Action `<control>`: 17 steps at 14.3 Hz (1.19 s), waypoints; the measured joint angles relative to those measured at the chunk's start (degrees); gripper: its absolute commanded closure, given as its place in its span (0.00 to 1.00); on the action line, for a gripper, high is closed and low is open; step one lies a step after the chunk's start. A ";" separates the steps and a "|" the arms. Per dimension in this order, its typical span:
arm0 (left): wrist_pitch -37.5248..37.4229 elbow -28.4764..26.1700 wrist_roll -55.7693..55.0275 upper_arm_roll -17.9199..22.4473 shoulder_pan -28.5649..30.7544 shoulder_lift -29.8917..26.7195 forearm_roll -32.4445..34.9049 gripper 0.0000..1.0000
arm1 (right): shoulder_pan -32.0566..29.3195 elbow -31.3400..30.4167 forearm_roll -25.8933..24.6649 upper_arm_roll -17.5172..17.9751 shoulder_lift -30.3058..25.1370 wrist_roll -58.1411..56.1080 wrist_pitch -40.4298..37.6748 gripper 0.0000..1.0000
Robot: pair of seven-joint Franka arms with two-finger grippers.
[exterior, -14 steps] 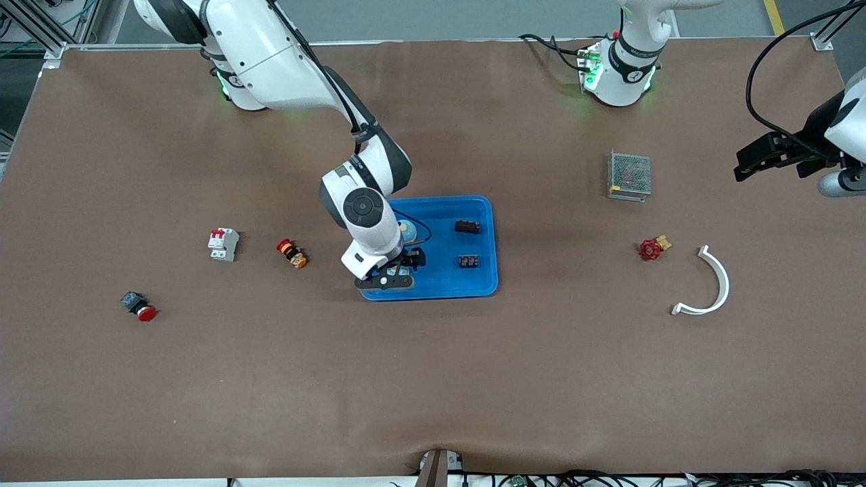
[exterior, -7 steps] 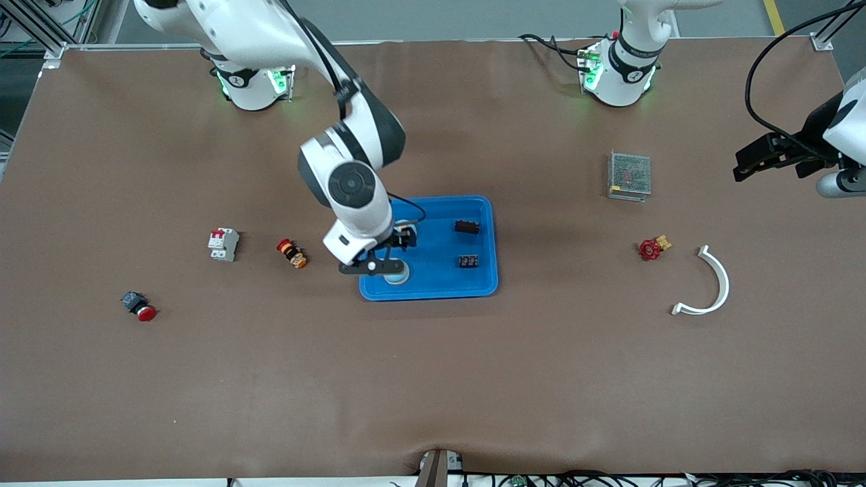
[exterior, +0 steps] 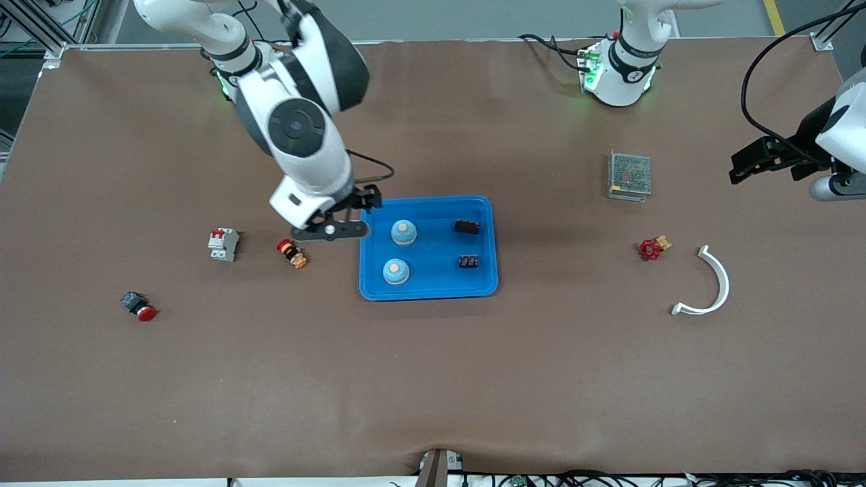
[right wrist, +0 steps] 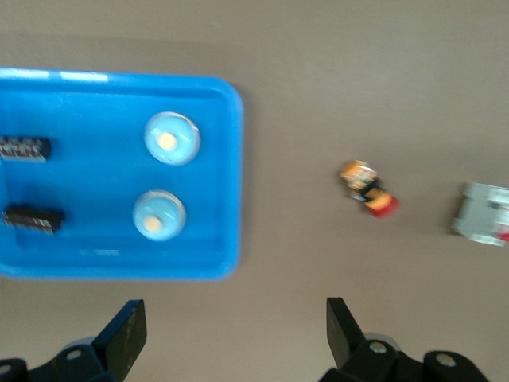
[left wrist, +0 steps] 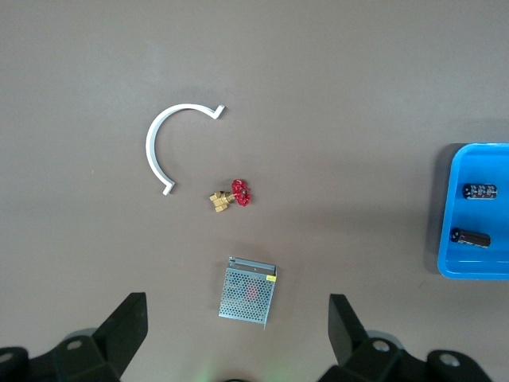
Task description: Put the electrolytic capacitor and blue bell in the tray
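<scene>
The bright-blue tray (exterior: 428, 287) lies mid-table. In it stand two pale-blue bells (exterior: 404, 232) (exterior: 396, 271) and two small black capacitor-like parts (exterior: 467, 226) (exterior: 469, 260). My right gripper (exterior: 362, 199) is open and empty, raised over bare table just off the tray's corner at the right arm's end. Its wrist view shows the tray (right wrist: 232, 159), both bells (right wrist: 172, 138) (right wrist: 158, 213) and the open gripper (right wrist: 235, 334). My left gripper (exterior: 764, 159) is open and empty, and waits raised at the left arm's end (left wrist: 235, 330).
Toward the right arm's end lie an orange-red button (exterior: 292, 253), a white circuit breaker (exterior: 223, 244) and a red push button (exterior: 139, 306). Toward the left arm's end lie a metal mesh box (exterior: 629, 175), a red valve (exterior: 652, 248) and a white curved piece (exterior: 710, 287).
My right gripper let go of a blue bell in the tray, then rose and drew back off the tray toward the right arm's end. The left arm has barely moved.
</scene>
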 measured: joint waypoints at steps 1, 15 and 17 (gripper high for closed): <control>0.17 -0.14 0.00 -0.01 -0.01 -0.05 0.00 0.00 | -2.03 0.02 -0.01 -0.09 -2.50 -2.40 -2.97 0.00; 0.35 -5.83 0.04 -0.86 -0.10 -5.74 0.00 0.00 | -22.72 -0.90 -2.66 -0.39 -17.50 -21.85 -15.35 0.00; 0.35 -5.83 0.04 -0.89 -0.14 -5.74 0.00 0.00 | -26.69 -0.96 -2.66 -0.40 -17.72 -25.83 -15.36 0.00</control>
